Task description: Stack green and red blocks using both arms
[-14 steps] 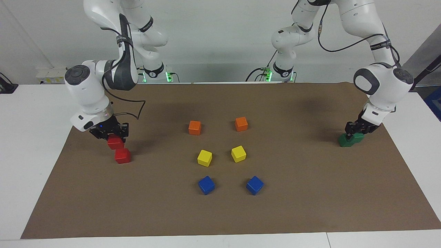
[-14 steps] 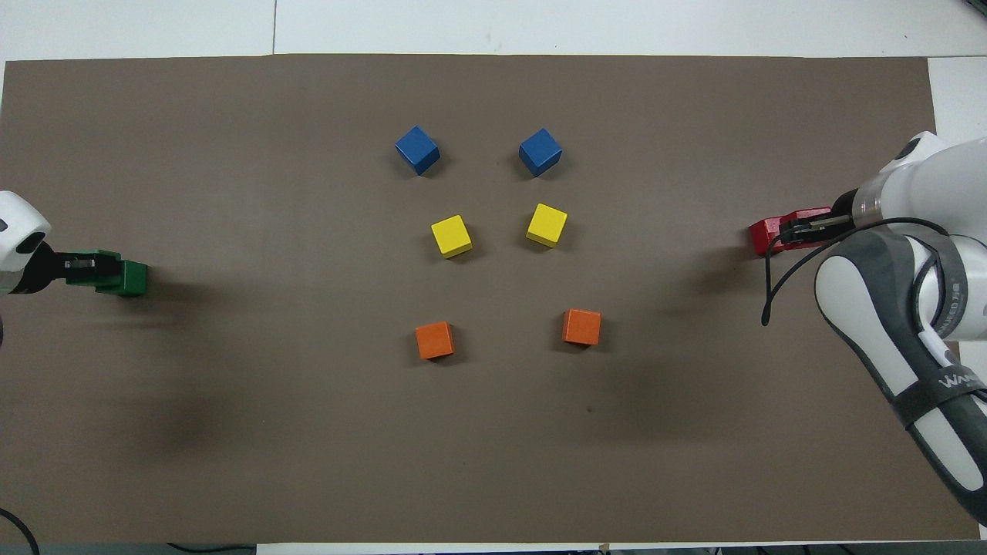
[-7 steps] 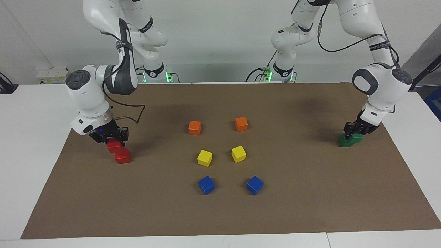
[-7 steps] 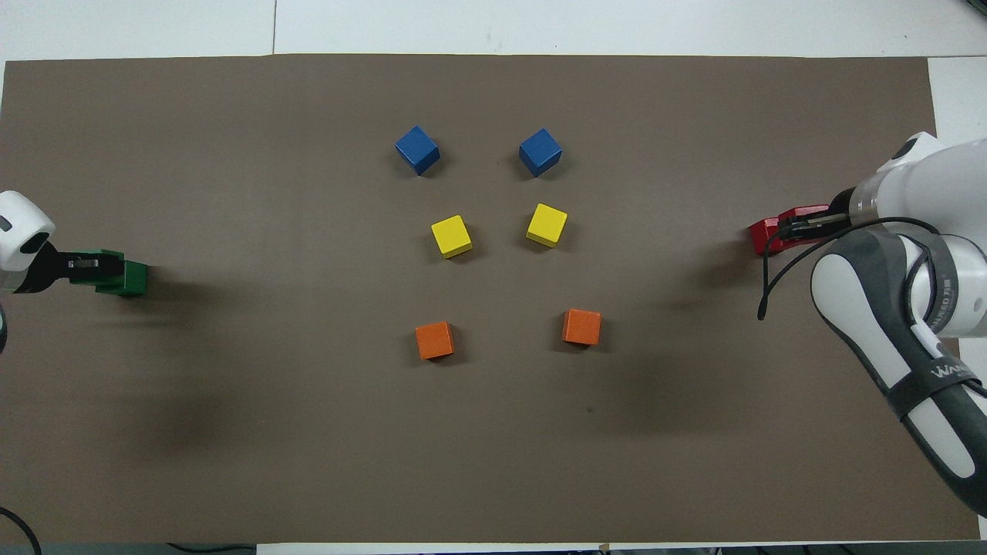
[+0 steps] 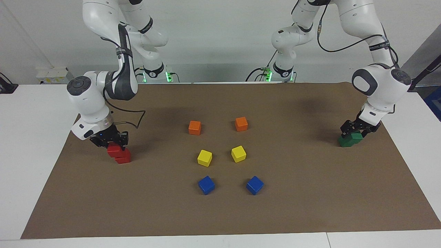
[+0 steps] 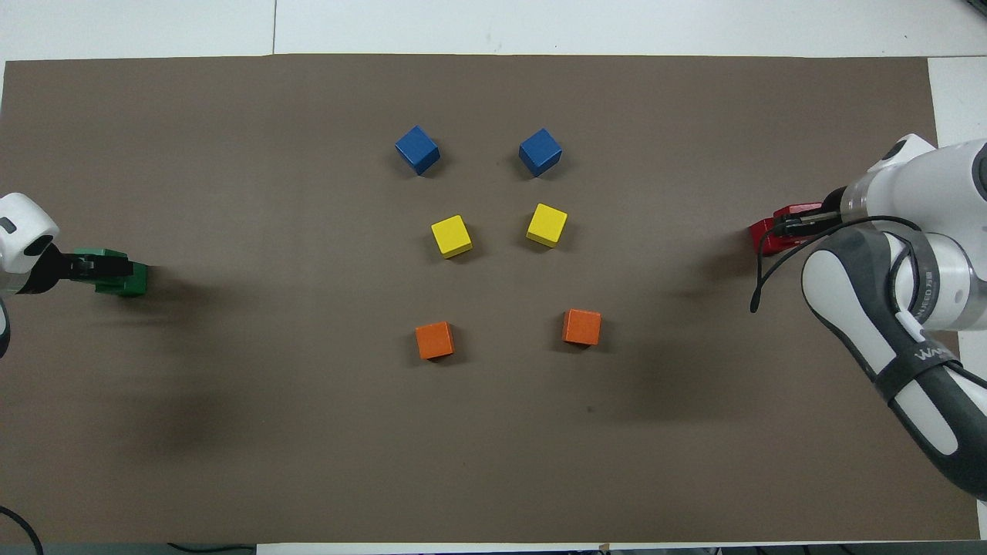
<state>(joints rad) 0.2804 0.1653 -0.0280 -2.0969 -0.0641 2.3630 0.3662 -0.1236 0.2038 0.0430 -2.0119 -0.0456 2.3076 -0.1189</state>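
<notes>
Nearest the robots, the two orange blocks are lying untouched on the desk.

A little farther out, at the left arm's end, the left claw is now spreading wide, letting go of the upper green block. A moment ago it was clamping that block. The upper green block is resting on the lower green block, though it looks offset. The green stack therefore seems placed, and the left claw probably only needs to lift clear.

At the right arm's end, the right claw is still gripping the upper red block. It has been lowering this block until it is touching, or nearly touching, the lower red block. Releasing is likely next.

Farther out, the yellow blocks and then the blue blocks are sitting undisturbed.
</notes>
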